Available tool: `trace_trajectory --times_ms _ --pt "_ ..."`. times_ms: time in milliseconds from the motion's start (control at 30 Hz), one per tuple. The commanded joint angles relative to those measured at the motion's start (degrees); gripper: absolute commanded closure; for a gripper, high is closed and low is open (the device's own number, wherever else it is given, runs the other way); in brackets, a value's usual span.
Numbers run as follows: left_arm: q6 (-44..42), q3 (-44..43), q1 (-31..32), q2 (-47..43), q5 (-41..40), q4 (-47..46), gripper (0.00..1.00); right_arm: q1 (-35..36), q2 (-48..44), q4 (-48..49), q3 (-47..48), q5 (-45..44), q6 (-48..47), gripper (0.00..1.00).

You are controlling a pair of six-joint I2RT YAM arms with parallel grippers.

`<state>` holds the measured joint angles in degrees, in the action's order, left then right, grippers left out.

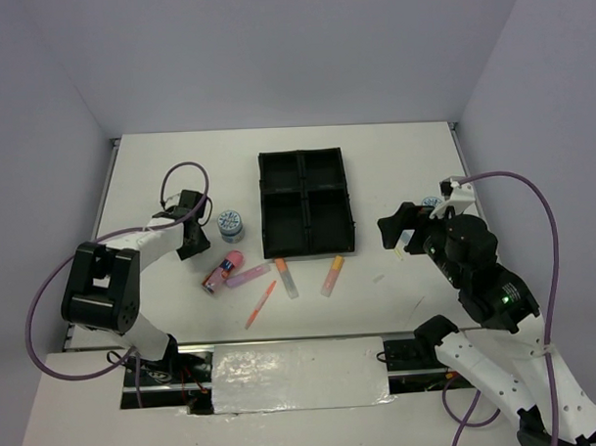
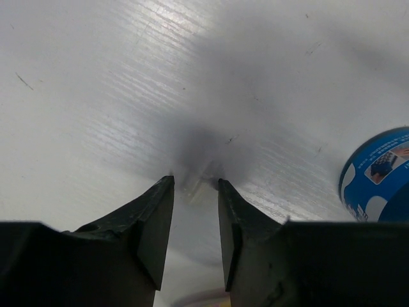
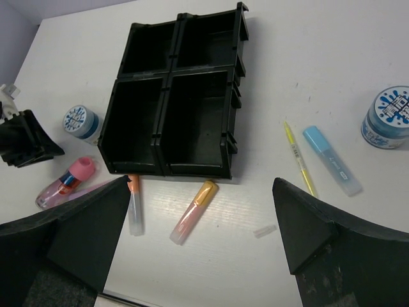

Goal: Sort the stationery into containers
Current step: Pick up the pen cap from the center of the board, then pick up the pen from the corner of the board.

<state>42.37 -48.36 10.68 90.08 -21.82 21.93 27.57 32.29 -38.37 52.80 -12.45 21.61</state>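
Note:
The black tray (image 1: 309, 244) with its four compartments (image 3: 131, 166) sits mid-table. Below it lie a pink tube (image 1: 221, 270), a purple marker (image 1: 249, 275), an orange-capped marker (image 1: 286, 278), a yellow-capped marker (image 3: 193, 211) and a thin orange pen (image 1: 261, 304). My left gripper (image 1: 194, 244) is low over the table just left of a blue-white tub. Its jaws (image 2: 195, 181) stand narrowly apart around a small clear scrap. My right gripper (image 3: 200, 185) hangs wide open to the right of the tray. Right of the tray lie a blue marker (image 3: 331, 160), a thin yellow pen (image 3: 298, 158) and a second tub.
Another small clear scrap (image 3: 264, 231) lies on the table right of the yellow-capped marker. The table's left edge has a metal rail (image 1: 103, 191). White walls close in the back and both sides.

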Motion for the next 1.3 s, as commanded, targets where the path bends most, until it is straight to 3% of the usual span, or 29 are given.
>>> trace_trajectory --times_ms 0,200,267,367,500,600,633,733,833,867,1000,1167,1267 --pt "0.1 -1.2 -0.4 1.8 -0.2 1.4 0.55 0.6 -0.8 1.3 -0.3 -0.8 -0.2 0.00" --pt "0.1 0.3 -1.2 1.8 0.7 0.1 0.70 0.6 -1.4 0.6 0.7 0.1 -0.2 0.00" --pt "-0.1 1.1 -1.6 1.6 2.0 -0.8 0.84 0.6 -1.3 0.7 0.7 0.3 -0.3 0.00" --pt "0.1 1.2 -2.1 1.6 2.1 -0.7 0.99 0.6 -0.8 0.8 0.5 1.6 -0.3 0.00" --pt "0.3 2.1 -2.4 1.2 3.4 -1.5 1.00 0.6 -0.4 1.2 0.4 3.5 -0.8 0.00" --pt "0.6 2.8 -2.5 -0.7 4.3 -1.5 1.00 0.6 0.7 3.6 -0.8 9.7 -3.1 0.00" --pt "0.8 2.8 -2.5 -3.0 4.3 -1.3 1.00 0.7 1.8 5.1 -1.8 14.3 -3.2 0.00" --pt "1.1 2.0 -2.5 -10.6 4.2 0.9 1.00 1.6 8.5 7.1 -4.4 17.4 1.0 0.00" --pt "1.1 -0.1 -2.5 -19.2 3.2 4.4 1.00 9.0 16.1 8.4 -5.8 8.9 9.3 0.01" --pt "0.8 -0.9 -2.5 -21.2 2.8 5.3 1.00 14.7 17.8 8.0 -5.5 0.6 12.2 0.01" --pt "-3.7 -7.3 -2.4 -28.5 1.6 12.5 1.00 28.0 29.6 7.0 -0.5 -13.9 25.8 0.00" --pt "-10.0 -11.4 -2.5 -37.2 4.8 15.6 1.00 38.2 44.8 2.6 8.3 -24.3 42.1 0.00" --pt "-14.1 -10.9 -2.6 -44.2 0.7 14.2 1.00 41.2 58.8 -2.0 15.9 -25.6 49.0 0.01"
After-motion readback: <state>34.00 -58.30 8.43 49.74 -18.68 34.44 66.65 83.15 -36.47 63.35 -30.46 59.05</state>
